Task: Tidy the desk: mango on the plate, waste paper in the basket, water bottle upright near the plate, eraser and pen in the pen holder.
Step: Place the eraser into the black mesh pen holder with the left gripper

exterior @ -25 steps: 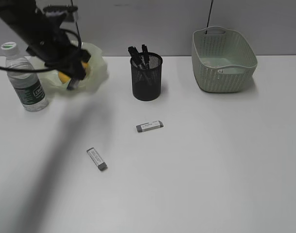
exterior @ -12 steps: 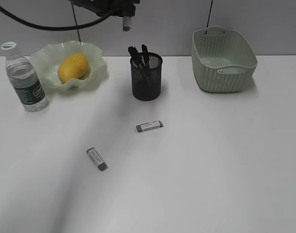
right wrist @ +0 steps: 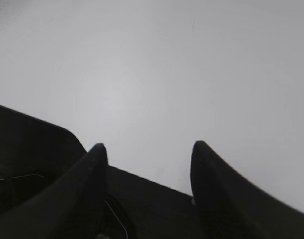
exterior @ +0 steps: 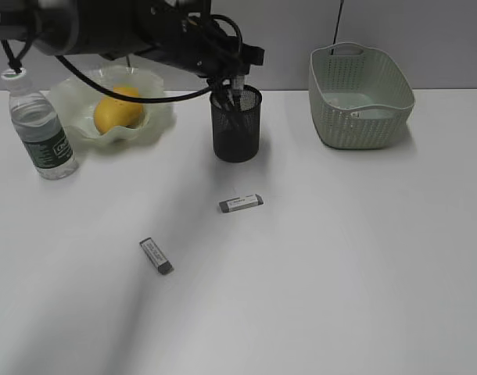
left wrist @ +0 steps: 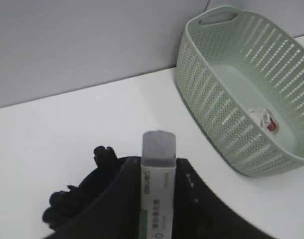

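Left gripper (left wrist: 158, 199) clamped on an eraser (left wrist: 157, 184), white sleeve with grey cap; its long axis runs along the fingers, grey end pointing out past the tips. Print on the sleeve is too blurred to read. In the exterior view the left gripper (exterior: 235, 81) sits right above the pen holder (exterior: 236, 123), black mesh cup with dark pens (exterior: 225, 90) standing in it, tips leaning toward 11 o'clock. Mango (exterior: 118, 110) lies in the plate (exterior: 159, 117), long axis roughly 8-to-2 o'clock. Water bottle (exterior: 41, 126) stands upright, white cap on, just at the plate's 8 o'clock; green label text not legible. Basket (exterior: 360, 95) at the far right of the surface (exterior: 340, 258) holds the waste paper (left wrist: 265, 121), white wad with red and dark print, lying on the basket floor toward its right side in the left wrist view. Two more erasers lie loose on the surface: one (exterior: 241, 203) at 6 o'clock of the pen holder, long axis near 9-to-3, grey end at 9; the other (exterior: 156, 255) further toward 7 o'clock, long axis about 11-to-5, dark end at 5. Right gripper (right wrist: 148, 154) has fingers apart, nothing between them, bare surface below.
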